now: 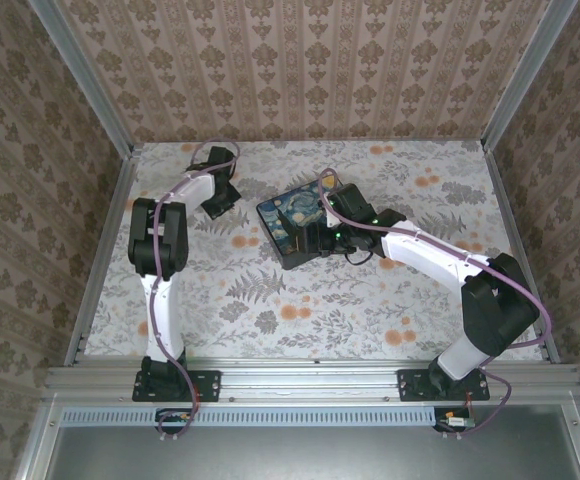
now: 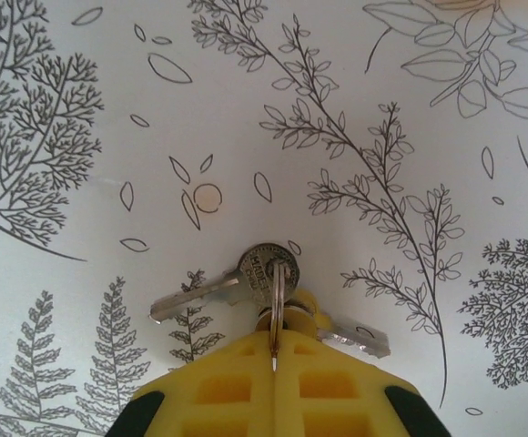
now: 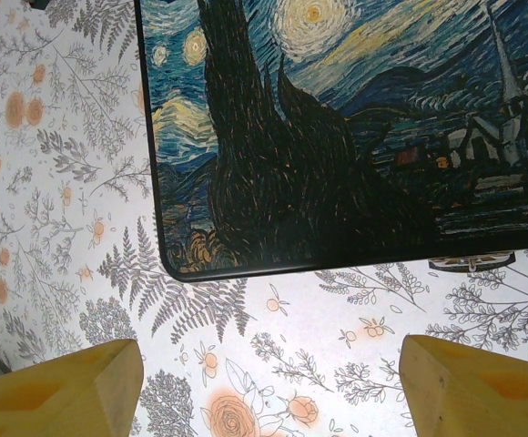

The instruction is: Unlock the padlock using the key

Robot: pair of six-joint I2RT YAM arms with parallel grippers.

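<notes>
Key point(image 2: 200, 293) on ring point(image 2: 277, 305) pinched in closed left gripper point(image 2: 274, 353), left of box point(image 1: 288, 222); right gripper point(image 3: 269, 369) wide open, empty, beside box.

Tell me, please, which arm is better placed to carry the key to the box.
Left. The left gripper is shut on the ring holding the key, while the right gripper hangs open beside the box.

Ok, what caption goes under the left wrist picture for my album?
Yellow left jaws shut on the ring of two keys, leafy tablecloth behind.
</notes>
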